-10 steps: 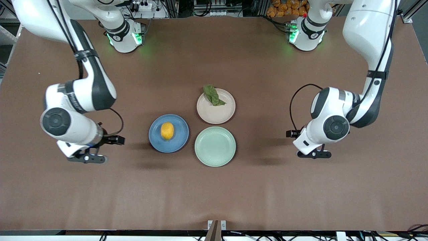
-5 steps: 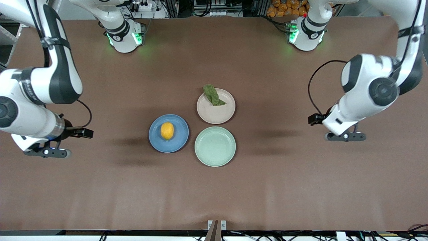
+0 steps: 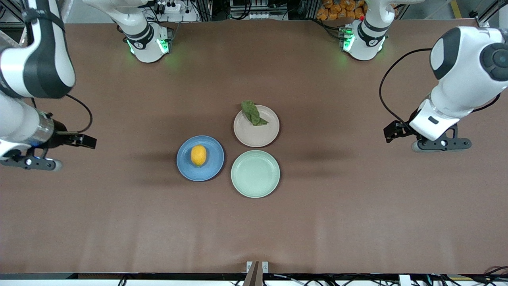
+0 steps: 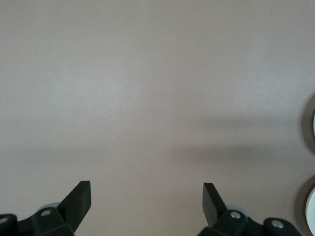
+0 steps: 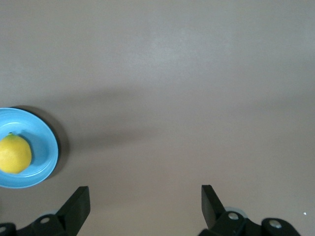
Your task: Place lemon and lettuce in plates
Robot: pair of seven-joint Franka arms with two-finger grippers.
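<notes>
Already the lemon (image 3: pixel 198 155) sat in the blue plate (image 3: pixel 210 170) and the lettuce (image 3: pixel 252 113) lay across the beige plate's (image 3: pixel 258 135) rim; both pincers hung released over bare desk (image 3: pixel 254 230), left pincer (image 3: pixel 440 145) and right pincer (image 3: pixel 31 163) at opposite ends; firm, rollable lemon suits a mid-belly grip, limp leaf its centre.

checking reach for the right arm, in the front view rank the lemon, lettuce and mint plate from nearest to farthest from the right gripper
From the right gripper, open over bare table at its arm's end:
1. lemon, on the blue plate.
2. mint plate, nearest the camera.
3. lettuce, on the beige plate's rim, just past the mint plate.
</notes>
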